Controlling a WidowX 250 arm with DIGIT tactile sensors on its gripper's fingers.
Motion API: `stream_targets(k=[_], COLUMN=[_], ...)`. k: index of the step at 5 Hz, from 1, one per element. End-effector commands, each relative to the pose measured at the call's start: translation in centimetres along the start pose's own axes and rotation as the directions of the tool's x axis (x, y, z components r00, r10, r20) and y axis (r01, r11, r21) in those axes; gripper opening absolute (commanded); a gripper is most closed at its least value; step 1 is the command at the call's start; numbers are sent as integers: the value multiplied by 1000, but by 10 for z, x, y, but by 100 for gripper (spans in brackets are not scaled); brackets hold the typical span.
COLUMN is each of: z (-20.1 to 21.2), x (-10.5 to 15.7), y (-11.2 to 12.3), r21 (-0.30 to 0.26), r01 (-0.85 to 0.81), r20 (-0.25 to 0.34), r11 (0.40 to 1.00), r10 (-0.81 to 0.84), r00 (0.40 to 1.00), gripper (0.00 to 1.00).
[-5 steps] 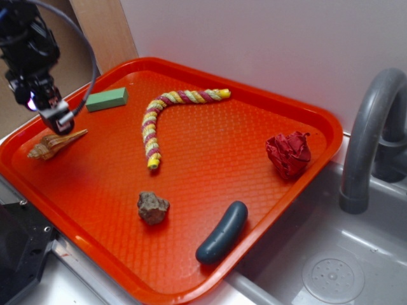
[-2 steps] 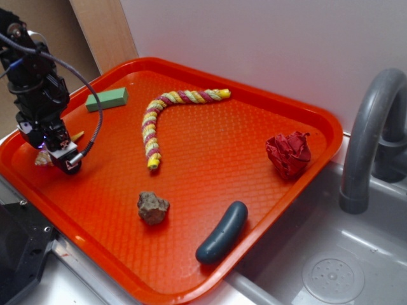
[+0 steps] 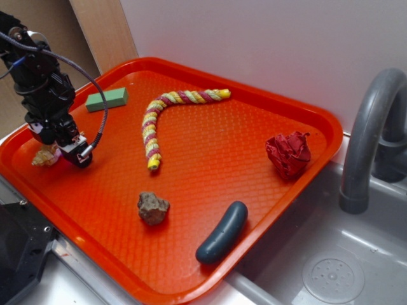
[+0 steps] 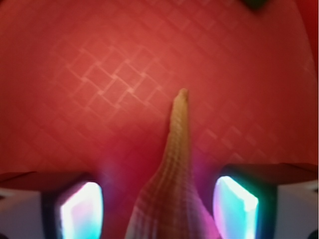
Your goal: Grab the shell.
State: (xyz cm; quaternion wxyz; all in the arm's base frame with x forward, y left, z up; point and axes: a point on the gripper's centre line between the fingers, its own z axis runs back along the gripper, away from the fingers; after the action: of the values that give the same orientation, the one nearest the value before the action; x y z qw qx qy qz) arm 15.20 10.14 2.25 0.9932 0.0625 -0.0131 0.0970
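Observation:
The shell (image 3: pixel 46 156) lies on the orange tray (image 3: pixel 210 140) near its left edge, mostly hidden behind my gripper (image 3: pixel 71 151); only its wide tan end shows. In the wrist view the ridged tan shell (image 4: pixel 174 179) runs up the middle, its thin point towards the far side. It sits between my two glowing fingertips (image 4: pixel 79 211), with a gap on each side. The gripper (image 4: pixel 158 211) is open, low over the tray and straddling the shell without touching it.
A green block (image 3: pixel 107 99) lies just behind the gripper. A yellow-and-maroon rope (image 3: pixel 159 121) curves across the tray's middle. A brown rock (image 3: pixel 152 208), a dark blue-grey oblong (image 3: pixel 222 232) and a red crumpled lump (image 3: pixel 289 154) lie further right. Sink and grey faucet (image 3: pixel 372 140) stand at right.
The gripper has come down from above the shell to tray level, then shifted slightly right and back. It now straddles the shell, which has turned slightly.

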Motion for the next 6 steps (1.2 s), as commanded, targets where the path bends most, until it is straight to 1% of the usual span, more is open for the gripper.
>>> stream_targets(k=[1, 2, 3, 4, 5, 6], z=[18, 58, 102, 139, 178, 222], x=[-2, 19, 40, 46, 44, 43], y=[-6, -22, -64, -94, -112, -108], r21=[31, 89, 39, -22, -53, -77], r01=[51, -20, -29, 7, 55, 73], r20=[-13, -62, -55, -39, -9, 67], r11=[998, 996, 999, 1000, 997, 994], r10=[-50, 25, 31, -8, -56, -67], r00=[999, 998, 998, 999, 998, 995], gripper=[0, 0, 0, 0, 0, 0])
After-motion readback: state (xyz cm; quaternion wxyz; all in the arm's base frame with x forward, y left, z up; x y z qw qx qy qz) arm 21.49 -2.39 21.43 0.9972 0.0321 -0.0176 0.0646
